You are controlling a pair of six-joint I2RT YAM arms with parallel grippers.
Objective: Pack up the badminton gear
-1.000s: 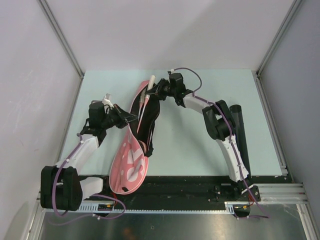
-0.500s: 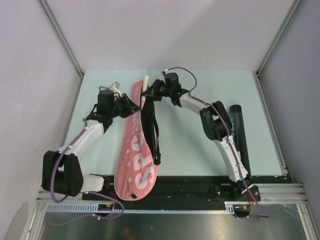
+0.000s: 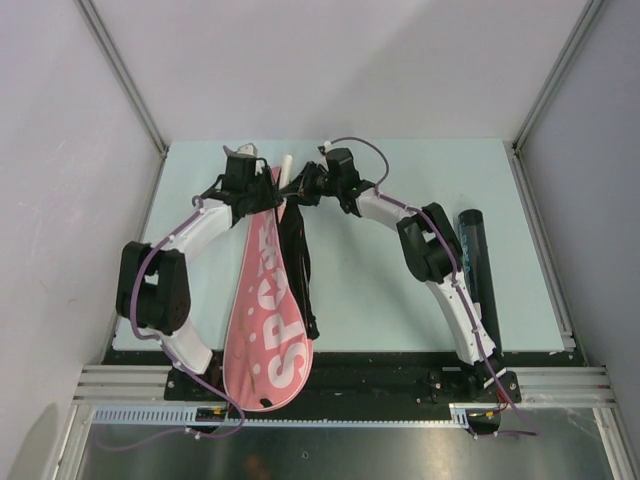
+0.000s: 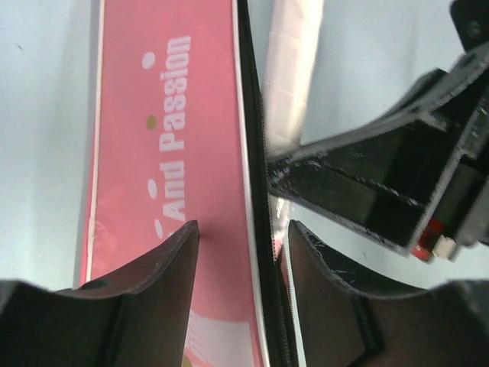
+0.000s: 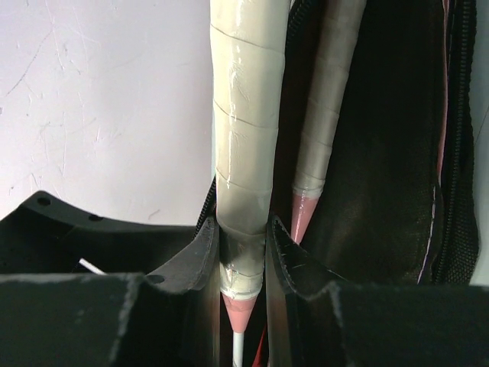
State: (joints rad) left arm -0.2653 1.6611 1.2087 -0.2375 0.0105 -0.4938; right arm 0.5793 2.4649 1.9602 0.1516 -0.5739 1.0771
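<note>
My left pincer (image 4: 241, 245) stands part-open astride the bag (image 4: 164, 115) edge, with the bag's pink printed panel to its left. My right pincer (image 5: 242, 256) clamps a handle (image 5: 241, 138); the second handle (image 5: 325, 99) lies just right of it.

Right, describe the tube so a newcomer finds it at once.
Look at the pale green table, then its right side. Just outside the right arm lies the tube, running near to far. It is the only plain dark straight cylinder, and nothing holds it.
</note>
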